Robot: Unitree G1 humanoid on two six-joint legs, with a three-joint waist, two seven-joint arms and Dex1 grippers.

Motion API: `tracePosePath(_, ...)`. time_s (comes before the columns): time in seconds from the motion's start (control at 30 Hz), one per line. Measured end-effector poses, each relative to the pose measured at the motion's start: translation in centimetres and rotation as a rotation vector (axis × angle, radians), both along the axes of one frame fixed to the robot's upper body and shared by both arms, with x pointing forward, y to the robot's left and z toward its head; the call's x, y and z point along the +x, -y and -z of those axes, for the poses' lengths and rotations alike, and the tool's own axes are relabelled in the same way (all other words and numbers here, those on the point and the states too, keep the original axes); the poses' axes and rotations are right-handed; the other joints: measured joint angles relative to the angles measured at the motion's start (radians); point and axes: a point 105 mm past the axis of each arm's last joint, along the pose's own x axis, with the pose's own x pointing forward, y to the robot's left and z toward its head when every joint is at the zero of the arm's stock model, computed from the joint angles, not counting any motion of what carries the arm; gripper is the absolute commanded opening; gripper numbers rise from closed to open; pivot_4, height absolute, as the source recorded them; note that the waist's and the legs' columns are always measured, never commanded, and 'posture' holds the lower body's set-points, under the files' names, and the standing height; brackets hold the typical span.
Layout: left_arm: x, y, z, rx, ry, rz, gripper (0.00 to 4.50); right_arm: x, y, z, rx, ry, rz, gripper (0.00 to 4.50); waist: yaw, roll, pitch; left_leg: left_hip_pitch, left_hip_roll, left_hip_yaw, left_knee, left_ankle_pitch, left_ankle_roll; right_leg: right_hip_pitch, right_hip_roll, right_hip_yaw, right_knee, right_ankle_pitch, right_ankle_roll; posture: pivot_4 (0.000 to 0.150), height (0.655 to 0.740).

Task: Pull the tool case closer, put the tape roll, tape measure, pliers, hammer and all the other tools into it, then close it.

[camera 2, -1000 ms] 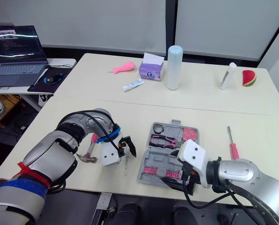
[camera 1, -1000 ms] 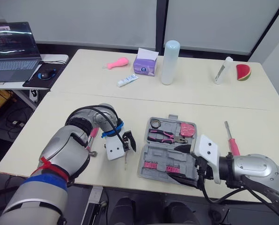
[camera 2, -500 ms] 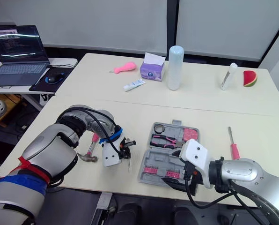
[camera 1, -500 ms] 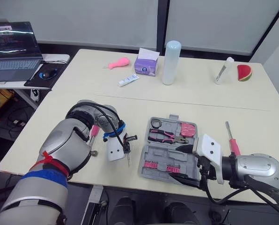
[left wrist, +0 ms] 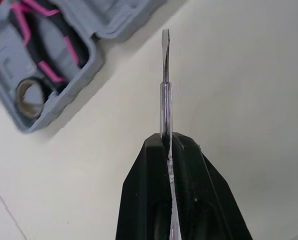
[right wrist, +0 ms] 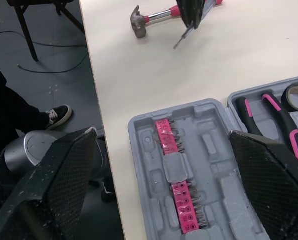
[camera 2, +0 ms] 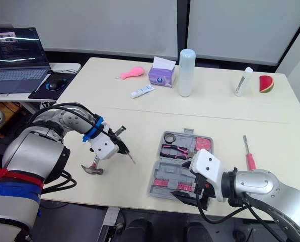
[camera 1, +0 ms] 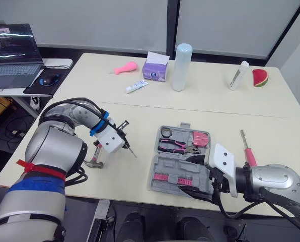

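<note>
The grey tool case point(camera 1: 166, 170) lies open at the table's front, holding pink-handled pliers point(camera 1: 174, 146), a tape roll point(camera 1: 166, 132) and a pink tape measure point(camera 1: 202, 139). My left gripper point(camera 1: 121, 142) is shut on a small clear-handled screwdriver point(left wrist: 165, 75) and holds it off the table to the left of the case, blade slanting down toward it. The hammer point(camera 2: 92, 168) lies on the table under that arm. My right gripper point(right wrist: 163, 133) stands open over the case's front half, nothing between its fingers. A pink-handled screwdriver point(camera 1: 247, 149) lies right of the case.
On the far table stand a tall white bottle point(camera 1: 182, 66), a purple tissue box point(camera 1: 156, 70), a pink toy point(camera 1: 126, 67), a tube point(camera 1: 137, 86), a white tube point(camera 1: 237, 76) and a watermelon slice point(camera 1: 260, 77). A laptop point(camera 1: 11, 55) sits on a side desk at left.
My left gripper shut on the small screwdriver that lay on the table, lifted it and drew back to the left. The right arm and the case have stayed put.
</note>
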Motion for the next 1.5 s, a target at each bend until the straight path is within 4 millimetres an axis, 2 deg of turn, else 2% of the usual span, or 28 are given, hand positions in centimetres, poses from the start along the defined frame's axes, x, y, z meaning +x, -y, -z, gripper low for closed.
tracePosePath(0.07,0.0,-0.7,0.2,-0.031,-0.001,-0.034,0.03,0.3,0.0,0.0,-0.007,0.005,0.011,4.50,-0.006,0.000,0.000,0.001,0.000,0.000,0.000,0.000,0.000,-0.001,0.000,-0.001,0.002,0.000,0.000,0.150,0.7161)
tracePosePath(0.27,-1.2,-1.9,1.5,0.016,0.075,0.014,0.03,0.9,-0.6,0.1,-0.002,-0.011,0.024,4.50,-0.027,0.001,0.000,0.001,0.004,-0.003,0.000,0.001,-0.003,-0.002,-0.001,-0.007,0.005,0.000,0.000,0.150,0.7161)
tracePosePath(0.37,-2.3,-1.6,0.8,0.031,0.089,0.031,0.03,1.2,-0.9,0.3,-0.008,-0.022,0.023,4.50,-0.028,0.001,0.000,0.001,0.003,-0.006,0.000,0.002,-0.003,0.000,-0.001,-0.011,0.005,0.000,0.000,0.150,0.7161)
tracePosePath(0.5,-2.7,-1.0,-0.4,0.042,0.103,0.046,0.03,1.5,-1.0,0.5,-0.015,-0.033,0.030,4.50,-0.021,0.001,0.000,0.001,0.002,-0.007,0.000,0.002,-0.003,0.001,-0.001,-0.012,0.004,0.000,0.000,0.150,0.7161)
tracePosePath(0.63,-2.8,-0.4,-0.5,0.039,0.085,0.039,0.03,1.4,-1.3,0.7,-0.020,-0.037,0.018,4.50,-0.015,0.001,0.000,0.001,0.001,-0.007,0.000,0.002,-0.003,0.001,-0.001,-0.012,0.004,0.000,0.000,0.150,0.7161)
tracePosePath(0.7,-3.0,-0.4,-0.3,0.016,0.035,-0.019,0.03,1.5,-1.4,0.6,-0.022,-0.026,0.022,4.50,-0.017,0.001,0.000,0.001,0.002,-0.007,0.000,0.002,-0.003,0.001,-0.001,-0.012,0.004,0.000,0.000,0.150,0.7161)
tracePosePath(0.83,-3.7,-0.7,1.2,-0.057,-0.184,-0.287,0.03,1.5,-1.8,0.8,-0.027,-0.023,0.014,4.50,-0.026,0.001,0.000,0.001,0.002,-0.010,0.000,0.002,-0.003,0.001,-0.001,-0.013,0.005,0.000,0.000,0.150,0.7161)
tracePosePath(1.03,-3.9,-0.5,2.1,-0.226,-0.427,-0.753,0.03,1.8,-2.0,0.8,-0.037,-0.001,0.017,4.50,-0.026,0.001,0.000,0.001,0.002,-0.013,0.000,0.002,-0.003,0.002,-0.001,-0.012,0.005,0.000,0.000,0.150,0.7161)
tracePosePath(1.2,-4.1,1.1,3.0,-0.396,-0.598,-1.110,0.03,1.8,-2.2,1.0,-0.058,0.010,0.009,4.50,-0.022,0.001,0.000,0.001,0.001,-0.015,0.000,0.002,-0.003,0.003,-0.001,-0.012,0.005,0.000,0.000,0.150,0.7161)
tracePosePath(1.37,-3.2,1.9,4.2,-0.525,-0.652,-1.430,0.03,2.2,-2.2,1.1,-0.074,0.019,0.017,4.50,-0.013,0.000,0.000,0.000,0.001,-0.015,0.000,0.002,-0.003,0.003,-0.001,-0.012,0.005,0.000,0.000,0.150,0.7161)
tracePosePath(1.5,-2.1,2.3,5.0,-0.588,-0.611,-1.573,0.03,2.5,-2.2,1.2,-0.090,0.019,0.014,4.50,-0.003,0.000,-0.001,-0.001,0.001,-0.014,0.000,0.002,-0.003,0.003,-0.001,-0.011,0.004,0.000,0.000,0.150,0.7161)
